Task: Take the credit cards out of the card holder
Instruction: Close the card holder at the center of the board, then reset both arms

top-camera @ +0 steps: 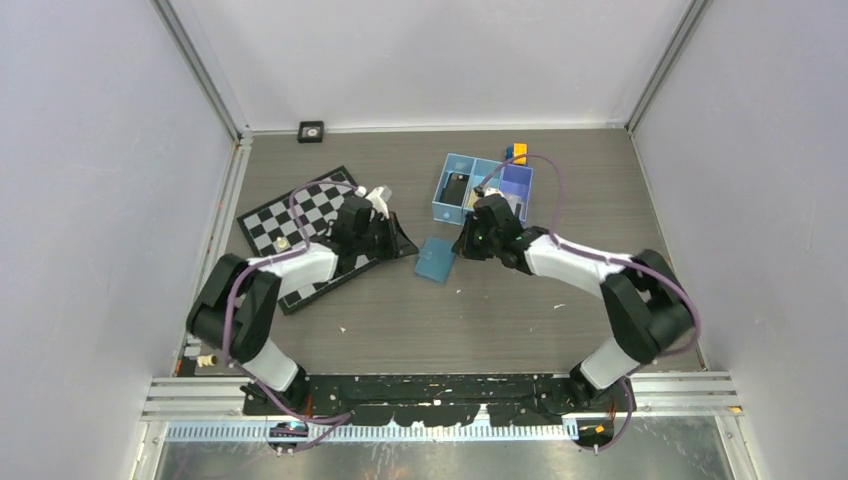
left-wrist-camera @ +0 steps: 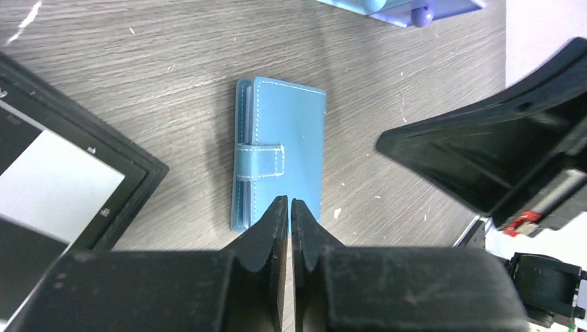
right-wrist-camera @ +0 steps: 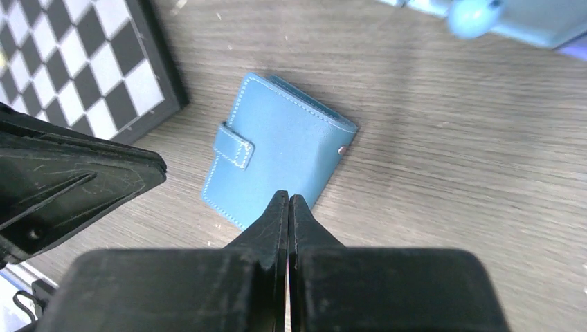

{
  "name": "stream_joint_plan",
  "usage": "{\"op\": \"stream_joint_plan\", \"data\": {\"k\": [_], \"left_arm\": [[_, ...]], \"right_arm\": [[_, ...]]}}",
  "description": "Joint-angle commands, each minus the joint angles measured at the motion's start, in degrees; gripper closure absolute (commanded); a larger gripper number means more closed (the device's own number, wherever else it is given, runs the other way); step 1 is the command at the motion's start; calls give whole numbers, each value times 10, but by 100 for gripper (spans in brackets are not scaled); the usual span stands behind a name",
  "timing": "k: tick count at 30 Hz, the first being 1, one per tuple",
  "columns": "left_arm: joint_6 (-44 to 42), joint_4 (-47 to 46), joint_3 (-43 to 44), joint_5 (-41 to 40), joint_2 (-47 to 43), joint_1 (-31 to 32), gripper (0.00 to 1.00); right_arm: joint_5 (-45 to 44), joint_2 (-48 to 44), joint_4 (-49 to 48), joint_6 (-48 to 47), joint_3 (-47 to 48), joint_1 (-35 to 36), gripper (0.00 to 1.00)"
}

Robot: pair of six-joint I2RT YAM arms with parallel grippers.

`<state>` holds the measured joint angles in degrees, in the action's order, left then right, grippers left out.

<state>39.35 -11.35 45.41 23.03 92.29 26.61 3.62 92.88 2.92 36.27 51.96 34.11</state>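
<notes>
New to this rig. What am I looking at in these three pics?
Two robot arms, left arm and right arm, are bolted at the near edge of a table, each ending in a two-finger gripper. The wide picture is from a fixed camera above and behind them; the other two are from wrist cameras looking past their own fingers. On the table: a closed light-blue card holder, strap fastened, a chessboard and a blue compartment tray. The left gripper and right gripper are both shut and empty, pointing at the card holder from opposite sides. No cards are out.
</notes>
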Motion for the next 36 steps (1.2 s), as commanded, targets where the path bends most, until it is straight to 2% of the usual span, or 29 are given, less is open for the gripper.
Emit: {"op": "stream_joint_plan", "data": {"k": [1,6,7,9,10,13,14,17,20,22,24,31,34,36], "left_arm": [[-48,21,-21,-62,-96,2,87],[-115,76,-41,-201,-198,2,55],[-128,75,-49,-222,-218,2,43],[-143,71,-73,-281,-259,1,5],[-161,61,-87,-293,-288,1,1],[-218,-19,-144,-284,-335,1,0],[-240,-34,-154,-282,-346,1,0],[-278,-5,-149,-360,-372,0,0],[-312,-14,-162,-393,-385,-1,0],[-335,-31,-176,-407,-387,-2,0],[-341,-12,-177,-432,-394,-2,0],[-351,-40,-203,-451,-411,-3,1],[-373,-55,-210,-434,-397,-5,7],[-379,-75,-217,-444,-381,-6,7]], "right_arm": [[-129,-119,3,-51,-19,-1,99],[-268,-213,-14,-142,-67,-2,75],[-292,-228,-24,-154,-81,-1,70],[-331,-255,-66,-163,-114,-2,58],[-352,-270,-86,-163,-135,-2,47],[-378,-316,-193,-150,-211,-12,18],[-370,-326,-219,-154,-229,-22,16],[-289,-333,-185,-169,-211,-94,15],[-280,-333,-163,-209,-203,-143,14],[-267,-326,-224,-244,-237,-154,14],[-219,-301,-306,-283,-274,-166,13],[-257,-243,-409,-305,-309,-229,12],[-209,-241,-435,-321,-322,-260,11],[-219,-220,-484,-342,-339,-272,11]]}}
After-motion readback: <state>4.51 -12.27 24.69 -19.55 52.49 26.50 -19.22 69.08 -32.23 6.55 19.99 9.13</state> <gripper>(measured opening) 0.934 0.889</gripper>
